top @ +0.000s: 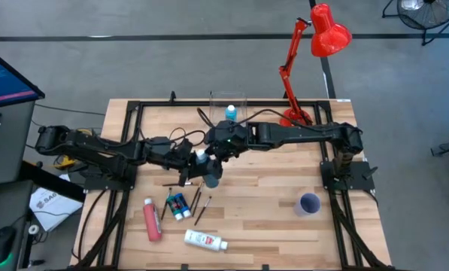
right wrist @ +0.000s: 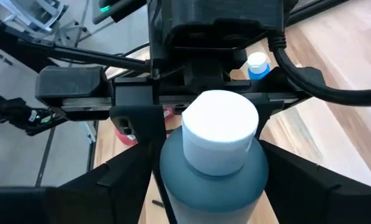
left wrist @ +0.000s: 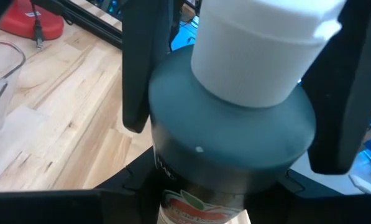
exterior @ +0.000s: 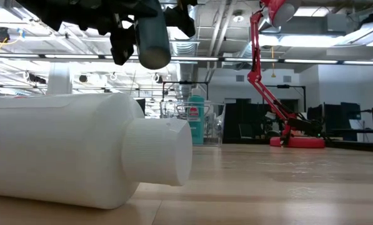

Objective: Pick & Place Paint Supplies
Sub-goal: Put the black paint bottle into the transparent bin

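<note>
- Nearest the low camera, a white bottle (exterior: 74,150) lay on its side on the worktop (top: 269,188).
- Above mid-worktop, the left tool (left wrist: 235,118) gripped a grey bottle (right wrist: 211,168) by its body — rigid, smooth, likely slippery.
- The right tool (right wrist: 204,186) flanked it, fingers not visibly touching.
- Its label was unreadable.

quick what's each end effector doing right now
Left end effector: shut on the grey plastic paint bottle with a white cap.
Right end effector: around the same bottle; grip cannot be told.
</note>
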